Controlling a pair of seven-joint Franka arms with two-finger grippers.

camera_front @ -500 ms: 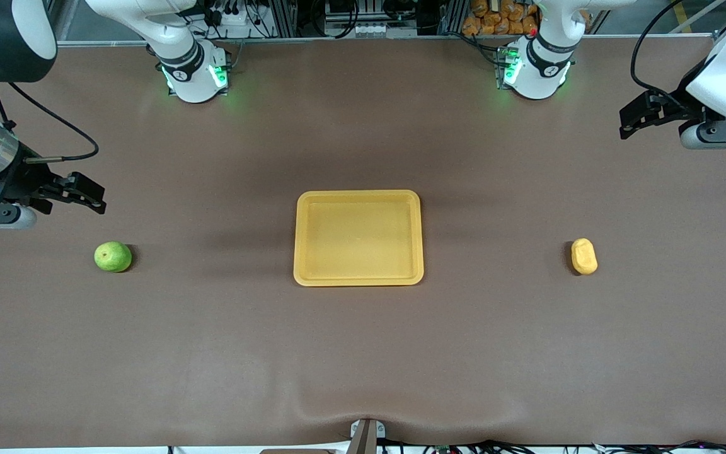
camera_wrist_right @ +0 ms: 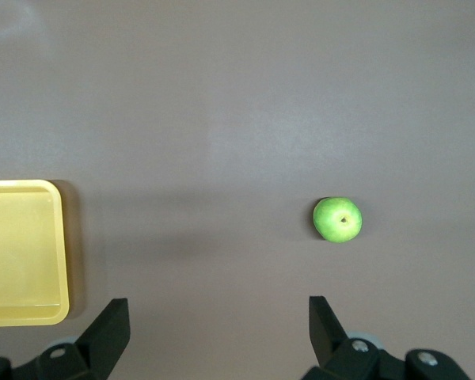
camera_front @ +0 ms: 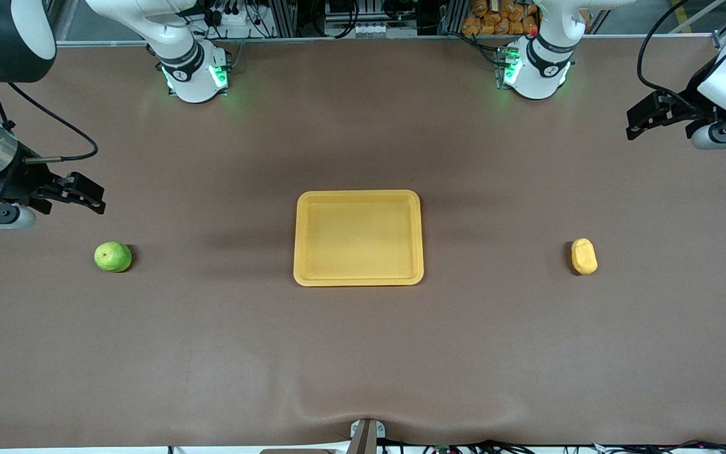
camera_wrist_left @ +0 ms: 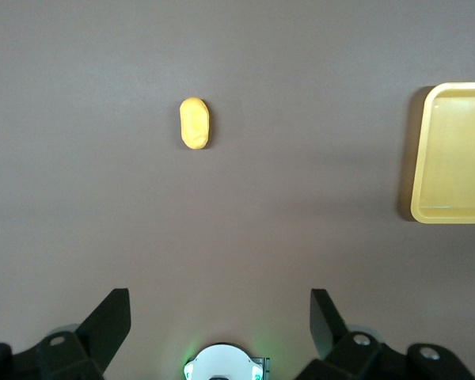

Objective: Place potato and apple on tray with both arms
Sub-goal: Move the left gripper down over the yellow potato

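Front view: tray (camera_front: pixel 358 279) empty at table centre. Apple (camera_front: pixel 113 256) lies toward the right arm's end, potato (camera_front: pixel 583 256) toward the left arm's end, both well apart from the tray. Right gripper (camera_front: pixel 89 195) hangs near the apple, left gripper (camera_front: pixel 643 120) high over bare table. Nothing blocks either path.

Left wrist view: fingers (camera_wrist_left: pixel 107 321) spread wide, holding nothing; potato lies lengthwise. Best to centre over it and close across its narrow width.

Right wrist view: fingers (camera_wrist_right: pixel 111 324) spread, empty. Descend straight over the apple, since it may roll.
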